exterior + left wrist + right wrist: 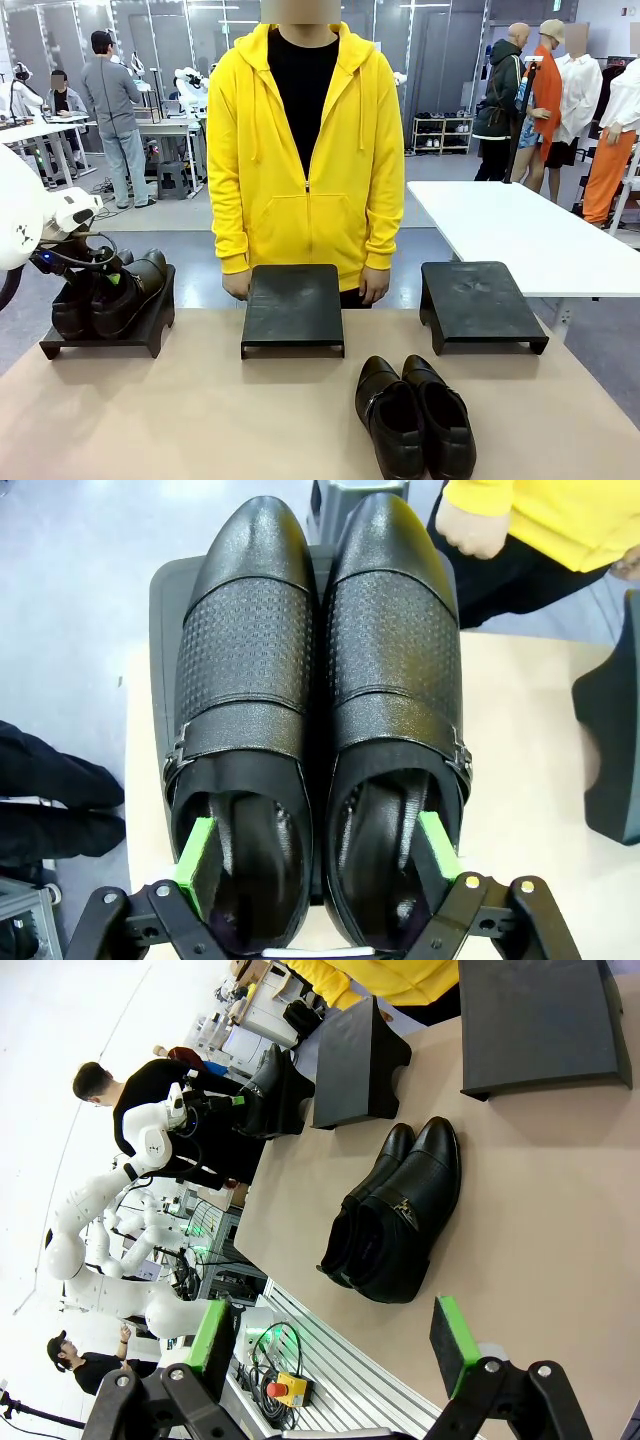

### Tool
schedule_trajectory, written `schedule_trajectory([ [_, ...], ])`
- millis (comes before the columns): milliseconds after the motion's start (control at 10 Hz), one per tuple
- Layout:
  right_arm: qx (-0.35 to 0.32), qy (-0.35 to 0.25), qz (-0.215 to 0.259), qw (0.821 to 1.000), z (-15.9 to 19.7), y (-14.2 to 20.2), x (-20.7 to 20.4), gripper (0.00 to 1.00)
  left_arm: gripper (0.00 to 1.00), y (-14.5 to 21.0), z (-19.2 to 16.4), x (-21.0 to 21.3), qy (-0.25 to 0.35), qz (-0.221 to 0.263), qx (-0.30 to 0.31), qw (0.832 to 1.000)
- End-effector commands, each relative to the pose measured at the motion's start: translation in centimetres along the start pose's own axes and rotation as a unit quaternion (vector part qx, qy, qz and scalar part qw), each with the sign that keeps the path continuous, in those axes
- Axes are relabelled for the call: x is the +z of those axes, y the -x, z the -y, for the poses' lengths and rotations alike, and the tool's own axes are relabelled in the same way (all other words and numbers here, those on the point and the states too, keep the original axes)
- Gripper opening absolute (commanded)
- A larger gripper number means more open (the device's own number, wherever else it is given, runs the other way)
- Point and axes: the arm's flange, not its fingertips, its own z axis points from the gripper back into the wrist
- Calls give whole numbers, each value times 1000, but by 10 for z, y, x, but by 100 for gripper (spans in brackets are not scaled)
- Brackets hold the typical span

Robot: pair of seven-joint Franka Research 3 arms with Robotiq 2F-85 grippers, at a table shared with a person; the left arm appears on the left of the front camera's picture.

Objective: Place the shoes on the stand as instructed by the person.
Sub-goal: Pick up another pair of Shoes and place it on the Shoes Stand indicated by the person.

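a: where is the pair i go for next?
b: your right gripper (330, 1325) hangs just off the near edge of the table (200, 420), fingers spread wide, nothing in them. the loose pair of black shoes (415, 418) lies on the table ahead of it, right of the middle. heels face you, toes point away at the person (305, 150), so the long way of the shoes runs near to far. your right arm is the nearer one, i think.
a: and my left arm?
b: your left gripper (316, 830) is bent down over the other pair (110, 295), which sits on the left stand (100, 348). one finger is down inside each shoe, spread wide, not pinching.
a: which stands are free?
b: the middle stand (293, 305) and the right stand (478, 300). the person stands behind the middle one, a hand (237, 285) at each far corner. i see no pointing.
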Motion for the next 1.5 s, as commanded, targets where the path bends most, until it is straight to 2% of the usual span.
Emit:
schedule_trajectory([
  [0, 5, -5, 1, 1000, -1, -2, 1, 100, 96, -3, -2, -1, -1, 2, -1, 1000],
  [200, 5, -5, 1, 1000, -1, -2, 1, 100, 96, 0, 0, 0, 0, 0, 0, 1000],
  [400, 5, -5, 1, 1000, -1, -2, 1, 100, 96, -3, -21, 35, 61, -63, 46, 995],
  [600, 5, -5, 1, 1000, -1, -2, 1, 100, 96, 4, -41, 87, 149, -77, 85, 982],
  [700, 5, -5, 1, 1000, -1, -2, 1, 100, 96, 13, -50, 107, 169, -69, 86, 979],
  [1000, 5, -5, 1, 1000, -1, -2, 1, 100, 96, 63, -83, 153, 321, -57, 98, 940],
  [1200, 5, -5, 1, 1000, -1, -2, 1, 100, 96, 116, -119, 174, 427, -37, 104, 898],
  [1400, 5, -5, 1, 1000, -1, -2, 1, 100, 96, 165, -151, 174, 490, 1, 111, 865],
])
